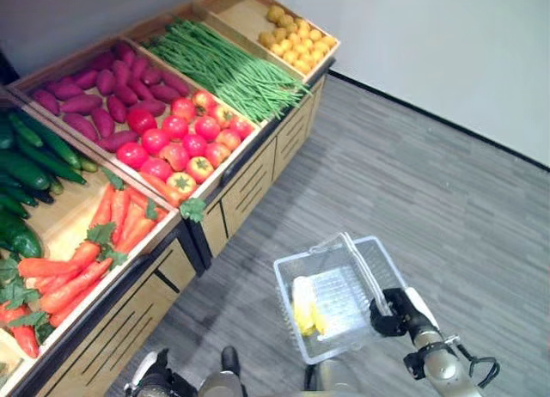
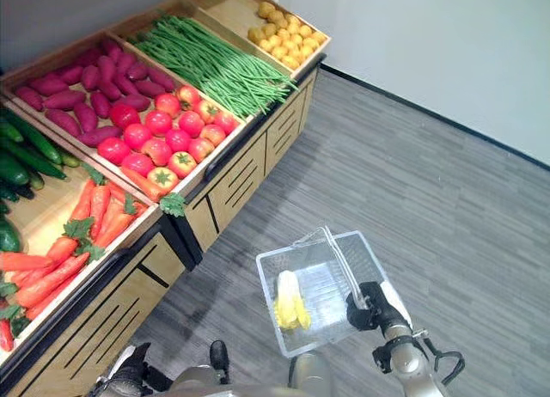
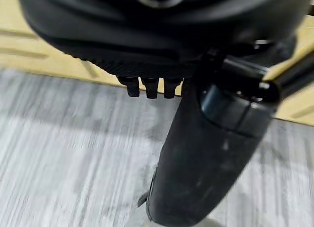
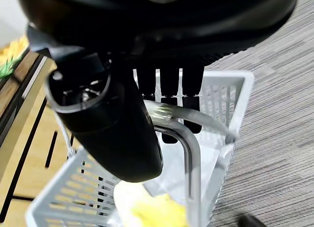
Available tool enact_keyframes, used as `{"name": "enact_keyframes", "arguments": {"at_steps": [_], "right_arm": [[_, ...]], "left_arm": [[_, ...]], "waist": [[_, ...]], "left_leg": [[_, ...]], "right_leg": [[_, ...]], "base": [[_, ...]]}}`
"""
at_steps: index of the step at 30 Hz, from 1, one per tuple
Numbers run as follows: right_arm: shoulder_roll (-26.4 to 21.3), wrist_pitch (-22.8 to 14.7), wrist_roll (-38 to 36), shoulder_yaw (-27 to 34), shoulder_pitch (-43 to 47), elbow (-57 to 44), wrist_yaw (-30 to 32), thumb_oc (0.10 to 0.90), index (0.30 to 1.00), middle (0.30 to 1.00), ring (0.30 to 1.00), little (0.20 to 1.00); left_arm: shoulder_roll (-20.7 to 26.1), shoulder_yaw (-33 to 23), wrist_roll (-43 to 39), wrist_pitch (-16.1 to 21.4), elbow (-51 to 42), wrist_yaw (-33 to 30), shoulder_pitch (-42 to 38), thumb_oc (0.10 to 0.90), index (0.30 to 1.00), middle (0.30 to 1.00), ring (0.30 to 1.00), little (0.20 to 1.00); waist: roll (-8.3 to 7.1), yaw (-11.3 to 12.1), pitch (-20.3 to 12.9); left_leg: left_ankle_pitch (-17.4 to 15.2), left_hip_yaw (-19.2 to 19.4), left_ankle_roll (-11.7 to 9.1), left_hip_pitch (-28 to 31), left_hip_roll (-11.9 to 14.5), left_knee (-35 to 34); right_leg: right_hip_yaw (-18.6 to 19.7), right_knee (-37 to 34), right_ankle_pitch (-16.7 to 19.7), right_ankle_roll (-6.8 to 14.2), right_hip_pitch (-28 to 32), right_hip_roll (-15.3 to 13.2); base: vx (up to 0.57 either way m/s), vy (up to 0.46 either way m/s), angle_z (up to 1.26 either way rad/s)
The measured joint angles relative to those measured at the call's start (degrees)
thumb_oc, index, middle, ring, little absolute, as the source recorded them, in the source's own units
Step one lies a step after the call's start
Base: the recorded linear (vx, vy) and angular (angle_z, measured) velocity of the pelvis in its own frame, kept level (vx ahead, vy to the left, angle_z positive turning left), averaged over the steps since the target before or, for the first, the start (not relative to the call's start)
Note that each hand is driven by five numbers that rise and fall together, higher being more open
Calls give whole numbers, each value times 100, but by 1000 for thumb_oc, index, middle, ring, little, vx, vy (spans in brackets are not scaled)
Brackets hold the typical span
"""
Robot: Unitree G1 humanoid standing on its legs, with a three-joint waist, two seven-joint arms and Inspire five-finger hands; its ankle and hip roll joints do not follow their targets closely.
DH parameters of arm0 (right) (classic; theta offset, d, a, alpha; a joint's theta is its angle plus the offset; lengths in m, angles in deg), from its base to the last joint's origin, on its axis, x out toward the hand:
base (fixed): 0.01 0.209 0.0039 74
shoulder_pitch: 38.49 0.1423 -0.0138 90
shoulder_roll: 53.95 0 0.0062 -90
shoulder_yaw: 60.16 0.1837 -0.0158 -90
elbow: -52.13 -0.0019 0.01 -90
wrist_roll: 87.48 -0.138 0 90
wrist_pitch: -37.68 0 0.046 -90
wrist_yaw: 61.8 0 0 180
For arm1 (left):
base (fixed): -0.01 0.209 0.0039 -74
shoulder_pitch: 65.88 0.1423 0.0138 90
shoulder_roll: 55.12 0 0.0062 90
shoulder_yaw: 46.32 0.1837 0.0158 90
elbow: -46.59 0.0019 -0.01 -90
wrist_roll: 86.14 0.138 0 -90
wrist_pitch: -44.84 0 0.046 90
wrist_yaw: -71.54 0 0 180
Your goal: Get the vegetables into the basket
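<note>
Grey striped floor [image 1: 447, 208] beside a long wooden bench [image 1: 258, 178] with slatted fronts. White wall [image 1: 447, 45] at the far side, with a dark strip [image 1: 447, 122] along its foot.

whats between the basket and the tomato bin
Bare grey floor, then the stand's wooden front panel; nothing lies on that stretch between the basket and tomatoes, seen in the left eye view.

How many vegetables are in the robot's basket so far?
1: a yellow vegetable lies on the floor of the white basket, which the right hand carries by its handle. More could be hidden under the handle.
</note>
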Motion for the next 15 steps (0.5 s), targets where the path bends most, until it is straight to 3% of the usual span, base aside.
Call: {"name": "enact_keyframes", "arguments": {"at_steps": [1, 3, 4, 5, 6, 8, 9, 10, 11, 12, 13, 15], "right_arm": [[37, -7, -5, -37, 18, 3, -1, 400, 300, 300, 300, 300], [64, -23, -12, -123, 73, 47, -3, 400, 300, 300, 300, 300], [105, -23, -25, -123, 87, 51, -9, 400, 300, 300, 300, 300], [136, -20, -33, -116, 105, 63, -20, 400, 300, 300, 300, 300], [177, -27, -40, -116, 134, 165, -62, 400, 300, 300, 300, 300], [191, -23, -44, -78, 217, 437, -83, 400, 300, 300, 300, 300], [197, -12, -39, -81, 338, 577, -107, 400, 300, 300, 300, 300], [152, -4, -27, -78, 394, 592, -128, 400, 300, 300, 300, 300], [67, -21, -9, -80, 409, 552, -132, 400, 300, 300, 300, 300], [-184, -42, -6, -82, 395, 467, -151, 400, 300, 300, 300, 300], [-276, -34, -6, -80, 385, 478, -151, 400, 300, 300, 300, 300], [-304, -19, -15, 64, 359, 617, -123, 400, 300, 300, 300, 300]], "left_arm": [[-1, 5, -1, -14, 18, -1, 47, 900, 1000, 1000, 1000, 1000], [-6, 7, -2, -30, 71, 8, -3, 900, 1000, 1000, 1000, 1000], [5, 7, -2, -18, 83, 9, -11, 900, 1000, 1000, 1000, 1000], [14, 3, -2, -6, 63, 12, -5, 900, 1000, 1000, 1000, 1000], [9, 8, -2, 29, 53, 25, 11, 900, 1000, 1000, 1000, 1000], [-59, -12, -18, 65, 41, 56, 62, 900, 1000, 1000, 1000, 1000], [-63, -18, -74, 82, -4, 80, 47, 900, 1000, 1000, 1000, 1000], [-124, -29, -114, 77, 16, 99, 84, 900, 1000, 1000, 1000, 1000], [-209, -101, -117, 76, 29, 102, 125, 900, 1000, 1000, 1000, 1000], [-362, -228, -187, 75, 191, 101, 172, 900, 1000, 1000, 1000, 1000], [-374, -226, -221, 68, 222, 101, 129, 900, 1000, 1000, 1000, 1000], [-315, -157, -217, 68, 149, 55, 10, 900, 1000, 1000, 1000, 1000]], "waist": [[-27, -44, 15], [-6, -154, 90], [-26, -198, 106], [-30, -198, 124], [-74, -201, 122], [38, -194, 132], [-38, -185, 172], [-46, -130, 168], [12, -123, 150], [334, -157, 65], [481, -210, 29], [401, -215, 83]], "left_leg": [[0, -143, -4, 8, 6, -9], [-62, -663, -100, -150, 22, 181], [-71, -750, -114, -202, 20, 193], [-67, -845, -109, -197, 9, 152], [-127, -1216, -213, -164, 10, 83], [-210, -1396, -397, 139, 285, -321], [-284, -1376, -592, 116, 292, -34], [-396, -1365, -629, 79, 309, 382], [-567, -1379, -674, 79, 335, 716], [-580, -1436, -507, 144, 523, 796], [-643, -1473, -602, 159, 647, 682], [-386, -1559, -604, 41, 684, 570]], "right_leg": [[199, -461, 164, 14, -31, 83], [952, -1267, 354, 155, 39, 312], [993, -1495, 433, 115, 76, 299], [968, -1606, 522, 109, 77, 274], [959, -1759, 657, 64, 274, 302], [720, -1628, 894, 5, 421, 516], [560, -1618, 981, -144, 470, 498], [525, -1613, 1014, -194, 502, 523], [449, -1618, 1013, -218, 544, 563], [221, -1533, 965, -338, 590, 818], [157, -1440, 974, -428, 588, 929], [-151, -1260, 890, -612, 550, 905]], "base": [[248, -161, 84], [247, -177, 101], [250, -212, 104], [242, -231, 125], [232, -294, 139], [219, -325, 126], [150, -221, 65], [227, -357, 45], [150, -228, 41], [206, -362, 67], [90, -233, 106], [67, -224, 112]]}}
